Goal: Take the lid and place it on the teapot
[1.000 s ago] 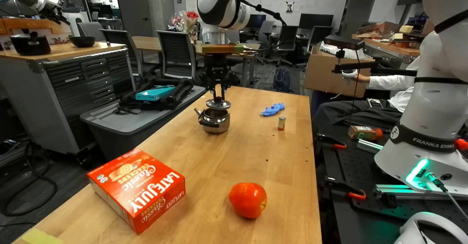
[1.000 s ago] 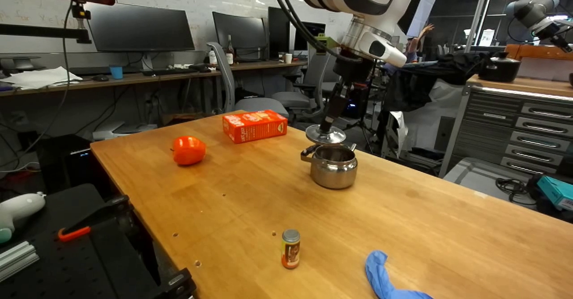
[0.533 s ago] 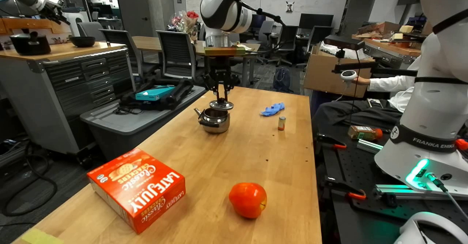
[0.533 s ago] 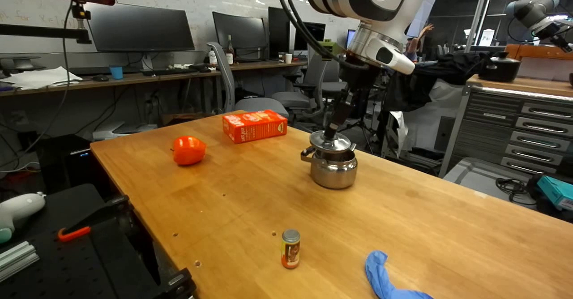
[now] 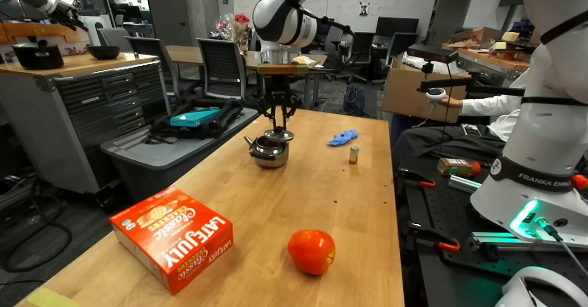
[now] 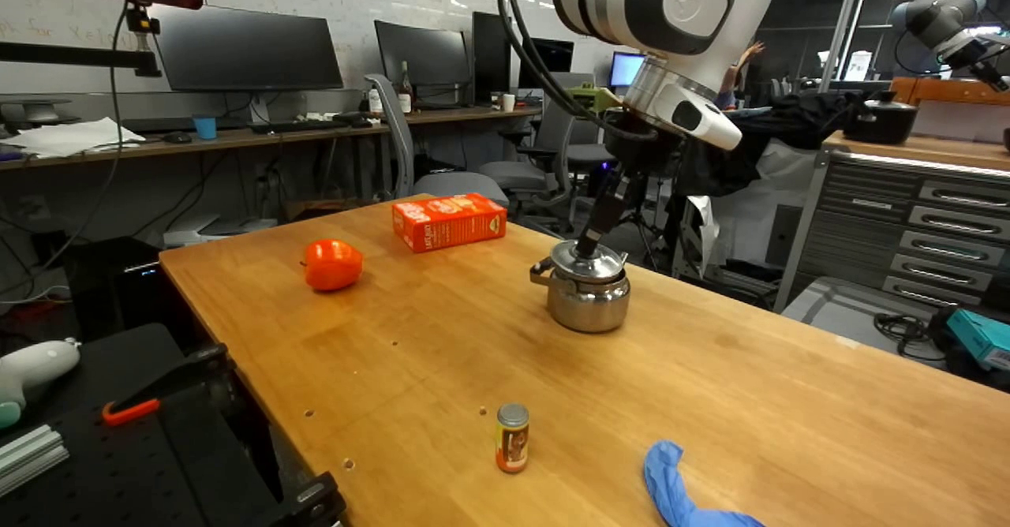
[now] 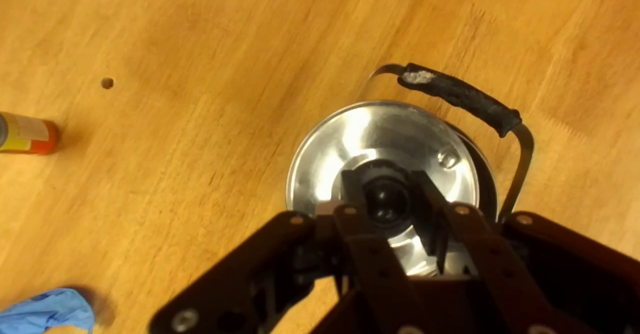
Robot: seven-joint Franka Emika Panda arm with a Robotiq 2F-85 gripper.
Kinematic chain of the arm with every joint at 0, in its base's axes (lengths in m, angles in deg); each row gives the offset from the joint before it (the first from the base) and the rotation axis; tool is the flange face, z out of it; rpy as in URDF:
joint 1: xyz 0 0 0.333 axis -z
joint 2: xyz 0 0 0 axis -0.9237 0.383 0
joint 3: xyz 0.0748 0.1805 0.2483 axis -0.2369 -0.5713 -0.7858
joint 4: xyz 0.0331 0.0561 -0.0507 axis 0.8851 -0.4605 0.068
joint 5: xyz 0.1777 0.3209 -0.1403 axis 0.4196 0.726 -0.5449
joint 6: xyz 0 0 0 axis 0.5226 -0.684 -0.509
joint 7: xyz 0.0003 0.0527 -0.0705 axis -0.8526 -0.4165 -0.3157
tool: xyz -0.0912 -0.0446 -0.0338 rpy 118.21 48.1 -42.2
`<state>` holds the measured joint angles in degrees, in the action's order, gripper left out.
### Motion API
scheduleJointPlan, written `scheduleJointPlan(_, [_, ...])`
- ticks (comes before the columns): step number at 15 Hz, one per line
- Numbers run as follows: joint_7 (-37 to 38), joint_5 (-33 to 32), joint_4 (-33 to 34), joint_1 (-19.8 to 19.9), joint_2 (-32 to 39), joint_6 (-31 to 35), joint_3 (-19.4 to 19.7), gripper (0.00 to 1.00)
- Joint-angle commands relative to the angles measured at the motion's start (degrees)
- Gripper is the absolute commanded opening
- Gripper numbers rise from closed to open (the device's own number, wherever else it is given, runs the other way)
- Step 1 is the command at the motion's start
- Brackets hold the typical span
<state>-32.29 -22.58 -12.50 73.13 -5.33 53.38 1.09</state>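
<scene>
Lid (image 7: 395, 129), of shiny steel, held by the gripper (image 7: 389, 194): the jaws stand either side of its black knob (image 7: 386, 203) and look clenched on it. It is off-centre over the small steel teapot (image 6: 589, 310), so that in the wrist view a dark crescent of mouth (image 7: 485, 180) shows on the side of the handle (image 7: 462, 96); whether lid and teapot touch I cannot tell. I judge the lid thin, stiff and light, slippery on its polished face, hardly fragile, so the knob is the place to hold; its roundness could let the lid tip, which argues for a slight shift toward the uncovered side and a gentle lowering. The light-looking teapot might skid if pushed. Well apart on the wooden table (image 5: 285, 201) are a small labelled canister (image 6: 513, 440), a blue glove (image 5: 343, 138), a tomato (image 5: 311, 252) and a Late July crackers box (image 5: 172, 238)
</scene>
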Motion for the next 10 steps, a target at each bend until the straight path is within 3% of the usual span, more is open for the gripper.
scheduleJointPlan(1, [-0.04, 2.56, 2.48, 0.65, 1.0, 0.52, -0.81, 0.07])
scheduleJointPlan(10, [-0.29, 5.26, 3.71, 1.02, 1.69, 1.55, -1.1, 0.07])
